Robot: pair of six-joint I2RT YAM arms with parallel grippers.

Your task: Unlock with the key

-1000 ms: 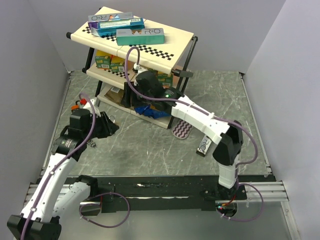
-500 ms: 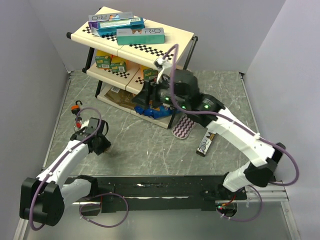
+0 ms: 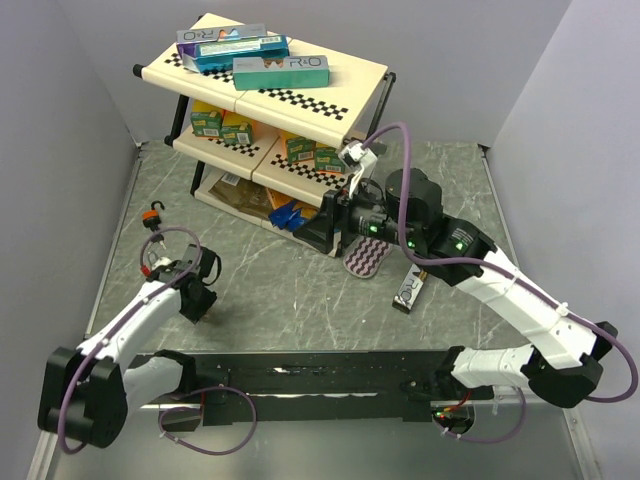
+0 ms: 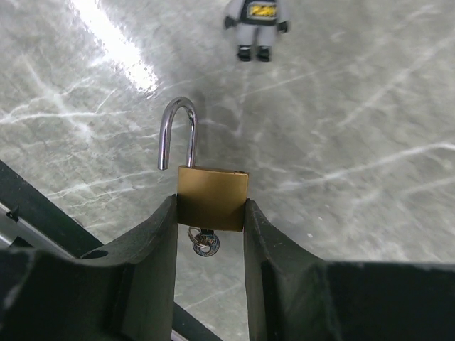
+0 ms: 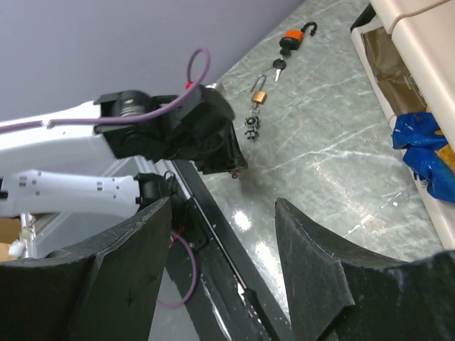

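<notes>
My left gripper is shut on a brass padlock, its fingers pressing the two sides of the body. The steel shackle has its left leg out of the body. A key on a ring hangs from the underside of the lock. In the top view this gripper sits low over the near left of the table and hides the lock. My right gripper hangs open and empty beside the shelf rack, pointing left; in its own view the fingers frame bare table.
A three-tier shelf rack with boxes stands at the back. On the far left lie an orange lock, a second small brass padlock and a tiny figure. A patterned pouch and a snack bar lie mid-right.
The right arm has swung rightward, out from the shelf front. The left gripper has dropped toward the near left of the table, still holding the padlock.
</notes>
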